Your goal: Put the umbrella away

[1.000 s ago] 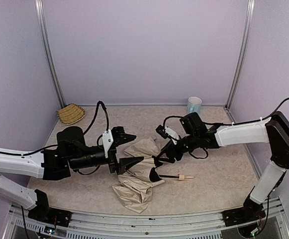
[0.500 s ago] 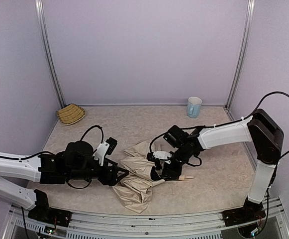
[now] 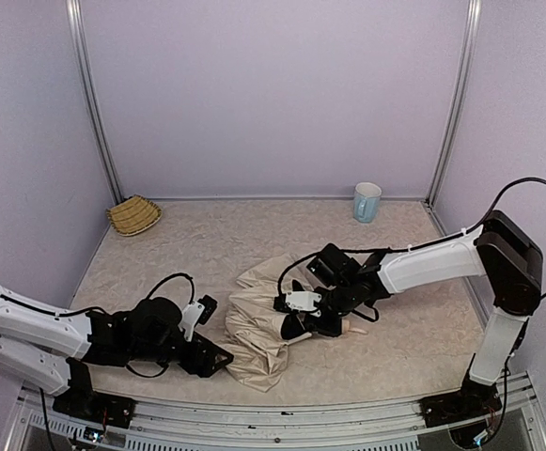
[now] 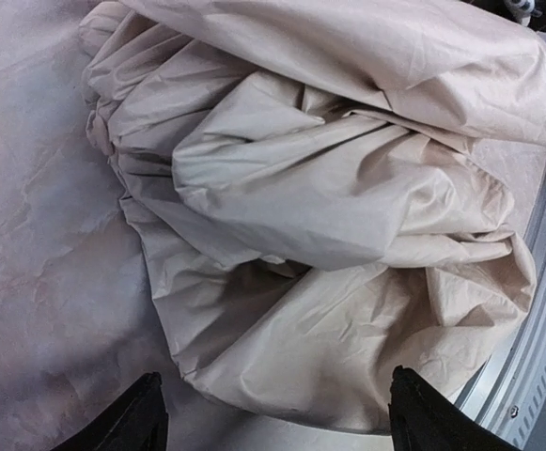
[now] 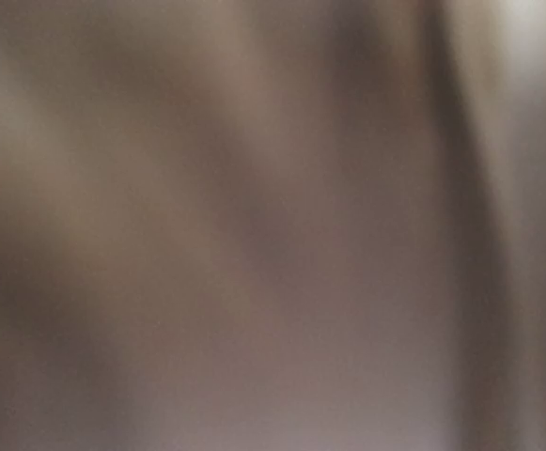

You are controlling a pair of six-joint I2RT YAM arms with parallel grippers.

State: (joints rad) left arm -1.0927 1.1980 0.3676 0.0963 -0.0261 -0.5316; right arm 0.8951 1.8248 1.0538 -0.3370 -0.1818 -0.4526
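left gripper [image 3: 216, 356] spread open beside the crumpled cream umbrella [image 3: 254, 331]; right gripper [image 3: 292, 327] clenched on it; loose fabric may slip free.

Umbrella [image 3: 254, 331] front-centre on table [image 3: 254, 244], left gripper [image 3: 224, 357] at its left, right gripper [image 3: 291, 327] at its right; basket [image 3: 133, 214] back-left, mug [image 3: 366, 201] back-right.

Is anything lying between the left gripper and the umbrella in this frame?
Nothing visible does. The open left gripper points straight at the umbrella, and only a little bare table lies between them.
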